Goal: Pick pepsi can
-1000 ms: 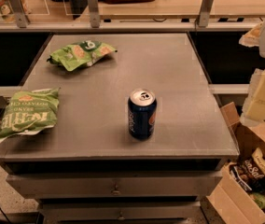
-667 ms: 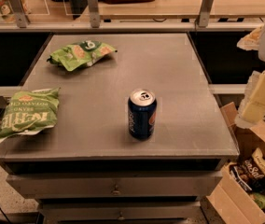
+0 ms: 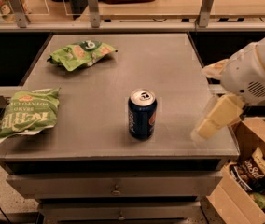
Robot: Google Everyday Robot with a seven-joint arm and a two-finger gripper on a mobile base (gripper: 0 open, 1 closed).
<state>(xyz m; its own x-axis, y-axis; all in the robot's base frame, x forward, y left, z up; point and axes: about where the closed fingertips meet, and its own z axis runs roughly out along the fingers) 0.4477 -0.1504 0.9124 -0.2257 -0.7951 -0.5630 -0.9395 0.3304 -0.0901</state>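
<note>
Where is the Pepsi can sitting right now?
In the camera view, the pepsi can stands upright near the front edge of the table, right of the nearer green chip bag; the gripper hovers at its right.

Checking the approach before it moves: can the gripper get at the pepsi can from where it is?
Probably yes. The gripper hangs at the right edge of the table, and nothing stands between it and the upright pepsi can. Both green chip bags lie on the can's other side.

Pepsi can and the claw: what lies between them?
Only bare table top, in the camera view; the claw hangs near the table's edge, beside the pepsi can.
</note>
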